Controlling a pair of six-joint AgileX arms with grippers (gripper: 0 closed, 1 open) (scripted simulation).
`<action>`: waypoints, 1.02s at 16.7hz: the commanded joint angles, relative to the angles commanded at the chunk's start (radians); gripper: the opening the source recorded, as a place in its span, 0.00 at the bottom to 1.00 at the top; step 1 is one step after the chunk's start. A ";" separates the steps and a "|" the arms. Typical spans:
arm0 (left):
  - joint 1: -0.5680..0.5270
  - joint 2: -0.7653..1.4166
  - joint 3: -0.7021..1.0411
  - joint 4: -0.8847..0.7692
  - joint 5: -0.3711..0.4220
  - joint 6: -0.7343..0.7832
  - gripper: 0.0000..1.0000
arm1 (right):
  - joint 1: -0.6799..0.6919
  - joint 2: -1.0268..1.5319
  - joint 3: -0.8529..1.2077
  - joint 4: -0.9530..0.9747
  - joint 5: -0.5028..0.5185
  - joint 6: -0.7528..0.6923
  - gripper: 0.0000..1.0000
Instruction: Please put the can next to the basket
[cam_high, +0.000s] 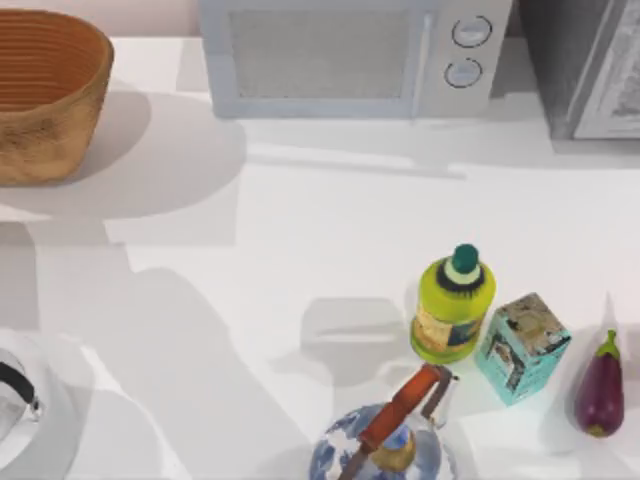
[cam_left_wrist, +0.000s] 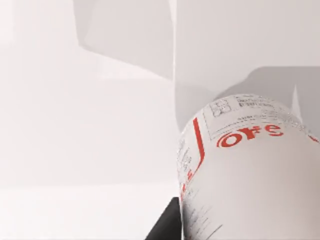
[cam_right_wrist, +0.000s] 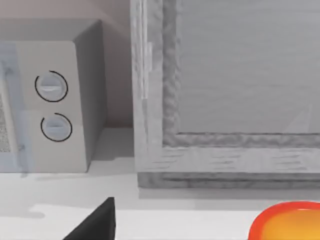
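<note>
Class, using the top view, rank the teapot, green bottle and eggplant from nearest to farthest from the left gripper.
The left gripper, holding the can, sits at the lower-left edge.
1. Teapot, bottom centre.
2. Green bottle, right of centre.
3. Eggplant, far right.

White can (cam_left_wrist: 250, 170) with red lettering; tan basket (cam_high: 45, 95) (orange ribbed inside); yellow-green bottle (cam_high: 452, 305) capped dark green; purple eggplant (cam_high: 600, 390); teal carton (cam_high: 522, 347).

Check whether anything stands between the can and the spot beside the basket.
Nothing visible does. The can sits close before the left wrist camera; the table beside the basket lies bare, the bottle far right.
</note>
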 joint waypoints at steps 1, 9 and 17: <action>-0.008 0.001 0.005 0.007 0.003 -0.009 0.00 | 0.000 0.000 0.000 0.000 0.000 0.000 1.00; -0.010 0.001 0.007 0.010 0.004 -0.012 0.30 | 0.000 0.000 0.000 0.000 0.000 0.000 1.00; -0.010 0.001 0.007 0.010 0.004 -0.012 0.90 | 0.000 0.000 0.000 0.000 0.000 0.000 1.00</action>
